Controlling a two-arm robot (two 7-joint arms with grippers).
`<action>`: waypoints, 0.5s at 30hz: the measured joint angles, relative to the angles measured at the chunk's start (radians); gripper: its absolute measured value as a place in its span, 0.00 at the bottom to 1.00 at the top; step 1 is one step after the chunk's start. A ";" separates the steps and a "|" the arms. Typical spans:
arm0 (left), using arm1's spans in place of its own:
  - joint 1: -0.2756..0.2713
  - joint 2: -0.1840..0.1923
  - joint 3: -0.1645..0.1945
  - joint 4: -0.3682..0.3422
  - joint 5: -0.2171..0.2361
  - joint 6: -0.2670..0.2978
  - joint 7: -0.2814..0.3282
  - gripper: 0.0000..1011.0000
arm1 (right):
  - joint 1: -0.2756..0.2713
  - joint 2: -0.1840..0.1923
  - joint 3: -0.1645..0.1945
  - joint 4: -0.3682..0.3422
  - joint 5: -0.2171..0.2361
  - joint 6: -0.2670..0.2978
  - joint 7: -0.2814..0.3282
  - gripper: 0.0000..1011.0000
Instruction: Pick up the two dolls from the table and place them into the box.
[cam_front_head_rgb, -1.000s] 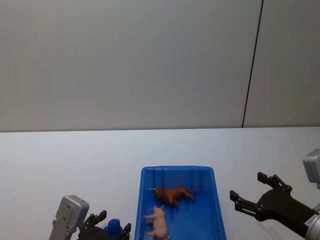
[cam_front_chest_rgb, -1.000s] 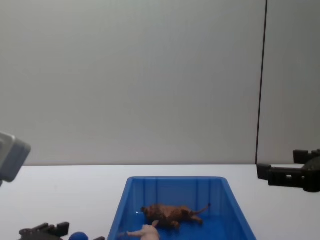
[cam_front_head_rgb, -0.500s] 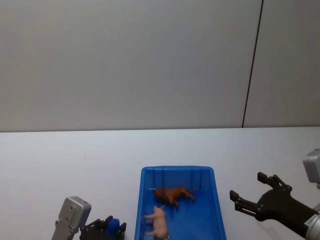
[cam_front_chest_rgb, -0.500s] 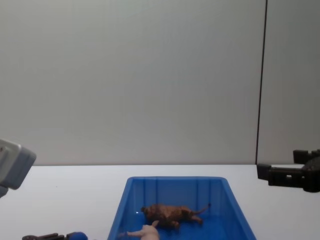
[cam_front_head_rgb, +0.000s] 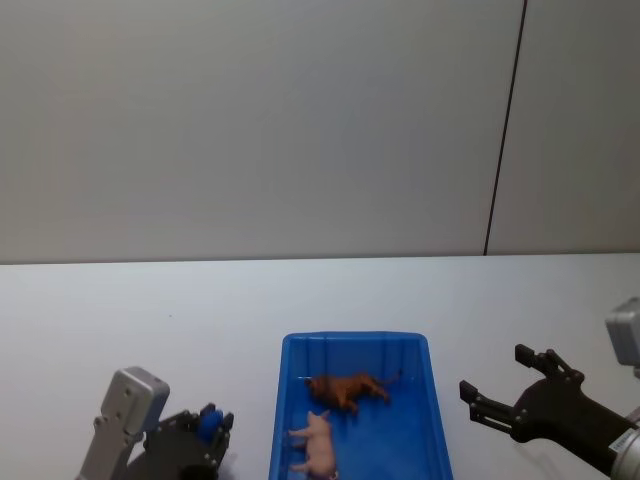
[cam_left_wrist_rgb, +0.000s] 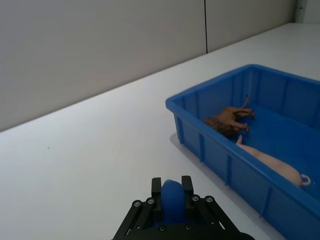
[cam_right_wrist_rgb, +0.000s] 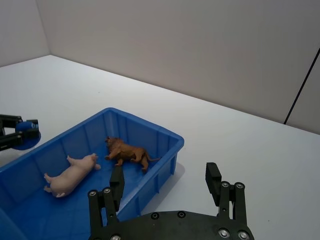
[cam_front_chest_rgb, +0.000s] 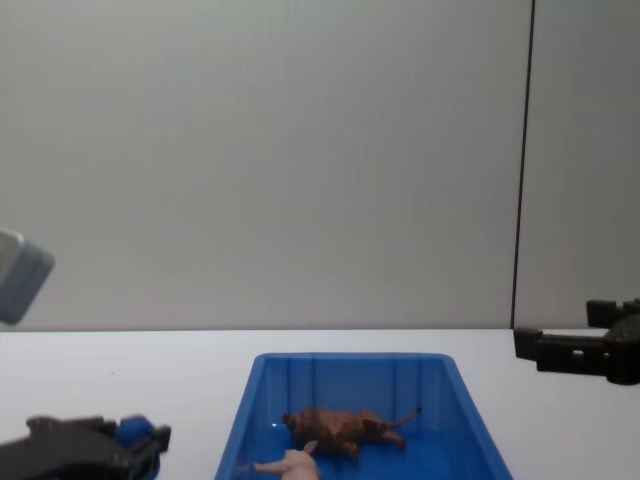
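Two dolls, I note on the head view: brown lion and pink pig lie in the blue box on the bench, between both jaws. Left wrist view: left gripper clenched on a blue ball. Right wrist view: right gripper jaws spread wide, beside the box. Chest view: lion behind pig.

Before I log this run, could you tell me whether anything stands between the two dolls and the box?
Nothing does: the brown lion doll and the pink pig doll already lie inside the blue box. The left gripper, beside the box, is shut on a small blue ball; the right gripper hangs open.
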 joint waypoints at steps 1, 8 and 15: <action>0.000 0.001 -0.002 -0.005 0.002 -0.001 0.002 0.23 | 0.000 0.000 0.000 0.000 0.000 0.000 0.000 0.99; -0.022 -0.001 -0.014 -0.050 0.030 -0.016 0.008 0.19 | 0.000 0.000 0.000 0.000 0.000 0.000 0.000 0.99; -0.064 -0.036 -0.007 -0.067 0.060 -0.028 -0.023 0.15 | 0.000 0.000 0.000 0.000 0.000 0.000 0.000 0.99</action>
